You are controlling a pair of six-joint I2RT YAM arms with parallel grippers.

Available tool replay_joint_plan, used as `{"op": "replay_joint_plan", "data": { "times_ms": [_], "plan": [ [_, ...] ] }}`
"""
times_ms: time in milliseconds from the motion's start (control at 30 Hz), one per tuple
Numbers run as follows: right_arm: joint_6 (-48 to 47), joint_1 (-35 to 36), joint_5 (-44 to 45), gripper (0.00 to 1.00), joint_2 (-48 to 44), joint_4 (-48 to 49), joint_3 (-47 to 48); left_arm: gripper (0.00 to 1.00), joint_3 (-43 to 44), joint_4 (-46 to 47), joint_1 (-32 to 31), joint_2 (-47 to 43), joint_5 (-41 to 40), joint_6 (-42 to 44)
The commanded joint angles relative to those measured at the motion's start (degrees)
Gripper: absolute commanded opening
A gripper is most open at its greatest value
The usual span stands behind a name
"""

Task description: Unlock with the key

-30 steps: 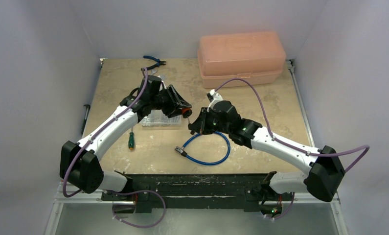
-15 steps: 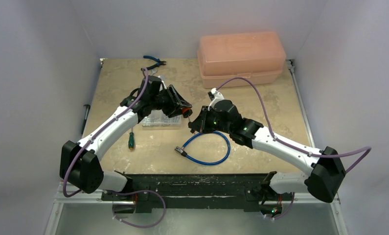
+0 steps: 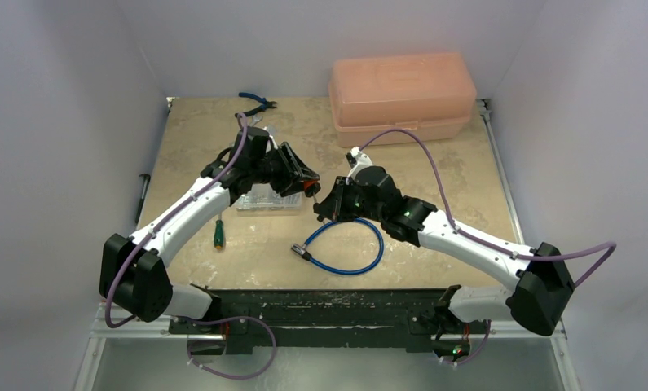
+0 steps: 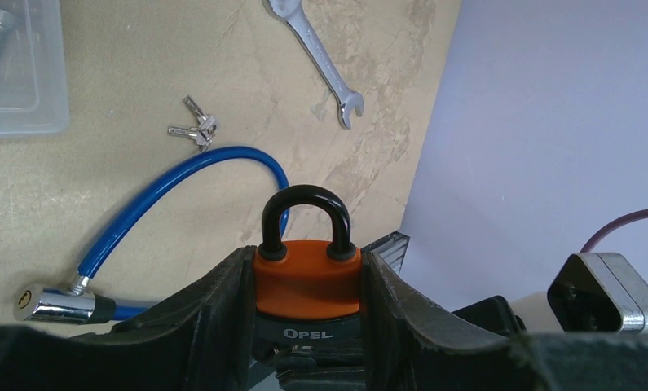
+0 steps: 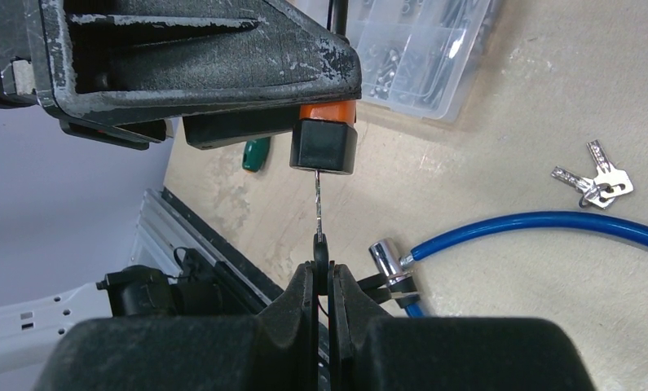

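Top cam sat high behind arm bases, looked down on whole table (image 3: 483, 179), far off. L wrist cam looked fwd over table, close on orange padlock (image 4: 306, 281). R wrist cam looked along the key (image 5: 321, 248) at that padlock's underside, v. close. Both wrist views shared blue cable (image 4: 165, 183) & silver key bunch (image 4: 191, 130).

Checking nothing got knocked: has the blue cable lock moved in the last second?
No. The blue cable lock lies the same way, equally far from the green screwdriver.

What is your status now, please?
Left gripper shut on orange padlock. Right gripper shut on key, blade at padlock base. Shackle closed. Nothing blocks key.
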Motion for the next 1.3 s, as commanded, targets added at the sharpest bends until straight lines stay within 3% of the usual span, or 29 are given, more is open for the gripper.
{"op": "replay_joint_plan", "data": {
  "times_ms": [0, 1267],
  "plan": [
    [0.84, 0.16, 1.11, 0.00, -0.14, 2.00, 1.32, 0.00, 0.10, 3.90, 0.42, -2.56, 1.11, -0.61],
    [-0.71, 0.15, 2.41, 0.00, 1.12, 0.30, 3.66, 0.00, 0.00, 5.61, 0.42, -2.61, 0.49, -0.89]
  ]
}}
